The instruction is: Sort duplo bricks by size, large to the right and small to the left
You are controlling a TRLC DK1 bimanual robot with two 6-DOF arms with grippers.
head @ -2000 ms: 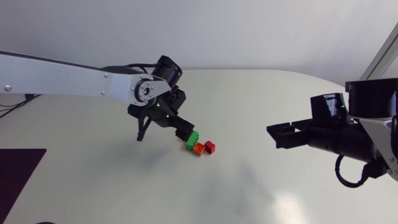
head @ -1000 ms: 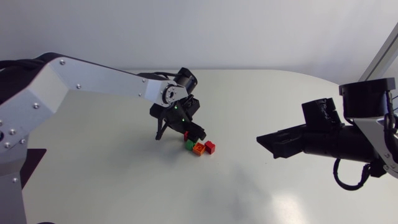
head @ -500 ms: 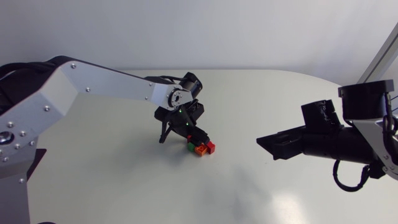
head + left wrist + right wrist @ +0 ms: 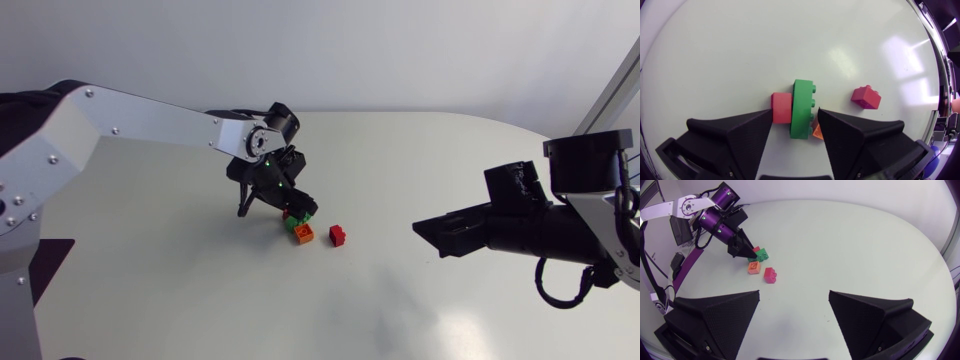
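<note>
In the left wrist view a long green brick (image 4: 801,115) and a small red brick (image 4: 781,107) stand side by side between the fingers of my left gripper (image 4: 795,112). One finger touches the red brick, the other the green one. A small orange brick (image 4: 817,131) is half hidden under one finger. A second red brick (image 4: 866,96) lies apart, ahead and off to one side. In the head view my left gripper (image 4: 296,210) is over the green brick (image 4: 293,224) and orange brick (image 4: 304,234), with the loose red brick (image 4: 338,236) to their right. My right gripper (image 4: 440,232) hangs open, well right of them.
The white table (image 4: 420,310) stretches around the bricks, with its curved far edge (image 4: 480,118) behind them. A dark patch (image 4: 30,280) lies at the front left. My right gripper (image 4: 795,305) holds nothing.
My left gripper has narrowed and shifted left, dragging the green, orange and small red bricks with it. The other red brick stayed behind. The right arm has not moved.
</note>
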